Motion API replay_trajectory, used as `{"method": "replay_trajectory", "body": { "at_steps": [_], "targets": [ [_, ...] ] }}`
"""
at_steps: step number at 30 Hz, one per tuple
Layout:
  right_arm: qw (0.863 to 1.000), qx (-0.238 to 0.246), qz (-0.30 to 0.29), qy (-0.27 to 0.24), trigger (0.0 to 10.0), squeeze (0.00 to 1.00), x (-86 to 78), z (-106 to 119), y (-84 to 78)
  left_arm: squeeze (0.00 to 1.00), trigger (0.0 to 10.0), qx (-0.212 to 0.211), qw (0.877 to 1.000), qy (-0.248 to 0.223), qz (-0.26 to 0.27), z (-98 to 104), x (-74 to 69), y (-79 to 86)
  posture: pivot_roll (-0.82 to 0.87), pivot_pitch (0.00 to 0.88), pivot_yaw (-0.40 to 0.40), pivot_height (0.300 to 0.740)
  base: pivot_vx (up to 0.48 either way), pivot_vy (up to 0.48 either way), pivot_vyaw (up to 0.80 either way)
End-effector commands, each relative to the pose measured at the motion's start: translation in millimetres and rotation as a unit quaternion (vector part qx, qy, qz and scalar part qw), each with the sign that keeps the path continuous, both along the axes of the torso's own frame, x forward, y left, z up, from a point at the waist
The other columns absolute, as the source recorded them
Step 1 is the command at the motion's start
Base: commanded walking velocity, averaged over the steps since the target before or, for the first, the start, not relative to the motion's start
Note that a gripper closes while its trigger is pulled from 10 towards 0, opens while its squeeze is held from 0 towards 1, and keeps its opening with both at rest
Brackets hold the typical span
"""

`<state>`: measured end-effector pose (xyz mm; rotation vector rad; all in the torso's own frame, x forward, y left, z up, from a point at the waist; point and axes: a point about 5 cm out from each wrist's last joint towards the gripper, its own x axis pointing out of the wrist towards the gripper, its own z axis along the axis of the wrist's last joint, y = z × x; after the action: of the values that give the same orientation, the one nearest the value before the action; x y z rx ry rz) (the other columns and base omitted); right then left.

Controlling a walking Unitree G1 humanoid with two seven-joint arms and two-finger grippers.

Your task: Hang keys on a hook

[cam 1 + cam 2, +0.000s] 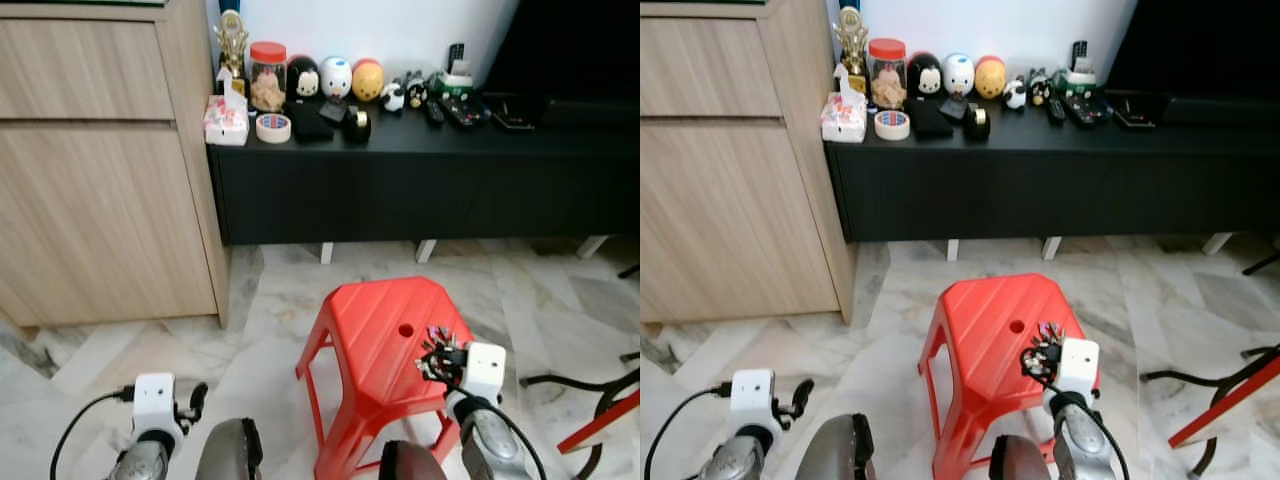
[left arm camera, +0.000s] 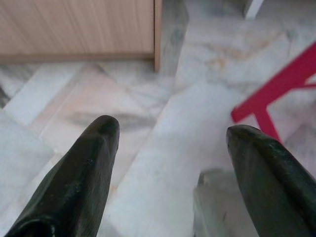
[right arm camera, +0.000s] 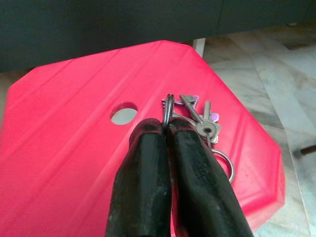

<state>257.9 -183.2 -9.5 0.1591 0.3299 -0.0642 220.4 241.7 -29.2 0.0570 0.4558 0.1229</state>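
Note:
A bunch of keys [image 3: 197, 118] on metal rings rests on the top of a red plastic stool [image 1: 375, 340]. My right gripper [image 3: 167, 129] is shut on the key ring, its two black fingers pressed together on it; in the left eye view the same keys [image 1: 440, 350] sit at the stool's right edge by my right gripper [image 1: 447, 360]. Low on the left, my left gripper [image 2: 170, 136] is open above bare marble floor, holding nothing.
A long black low cabinet [image 1: 420, 180] stands ahead, loaded with toy figures, a jar, a tape roll and remotes. A wooden cupboard [image 1: 100, 160] rises at the left. Red and black legs of another piece of furniture [image 1: 600, 400] sit at the right.

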Motion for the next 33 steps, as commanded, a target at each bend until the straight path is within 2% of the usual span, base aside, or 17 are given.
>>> {"method": "replay_trajectory", "body": {
  "at_steps": [1,10,20,27,30,33],
  "targets": [
    [1.0,0.0,-0.019,-0.015,10.0,0.0,1.9,5.5,-6.3,0.0,10.0,0.003,1.0,0.005,-0.003,-2.2,-0.4,-1.4,0.08,0.0,-0.061,0.632,0.0,0.0,0.0],
    [1.0,0.002,-0.028,0.0,10.0,0.0,-2.8,-1.5,-4.5,0.0,10.0,0.013,0.999,0.049,0.005,-14.3,-11.8,1.4,0.09,0.0,-0.065,0.682,0.0,0.0,0.0],
    [1.0,0.002,-0.023,-0.003,10.0,0.0,2.2,0.5,1.4,0.0,10.0,0.022,0.997,0.074,0.02,-17.9,-17.3,11.1,0.11,0.0,-0.075,0.737,0.0,0.0,0.0],
    [1.0,-0.001,-0.029,0.002,10.0,0.0,2.6,-0.9,2.8,0.0,10.0,0.021,0.992,0.115,0.052,-26.1,-29.7,18.5,0.09,0.0,-0.058,0.74,0.0,0.0,0.0],
    [1.0,0.0,-0.026,-0.005,10.0,0.0,3.3,0.5,4.1,0.0,10.0,0.023,0.99,0.131,0.042,-29.6,-34.3,17.5,0.08,0.0,-0.048,0.74,0.0,0.0,0.0],
    [0.999,0.002,-0.032,-0.006,10.0,0.0,1.3,-0.6,2.9,0.0,10.0,0.021,0.988,0.149,0.034,-34.8,-40.3,13.6,0.05,0.0,-0.001,0.74,0.0,0.0,0.0]
  ]
}}
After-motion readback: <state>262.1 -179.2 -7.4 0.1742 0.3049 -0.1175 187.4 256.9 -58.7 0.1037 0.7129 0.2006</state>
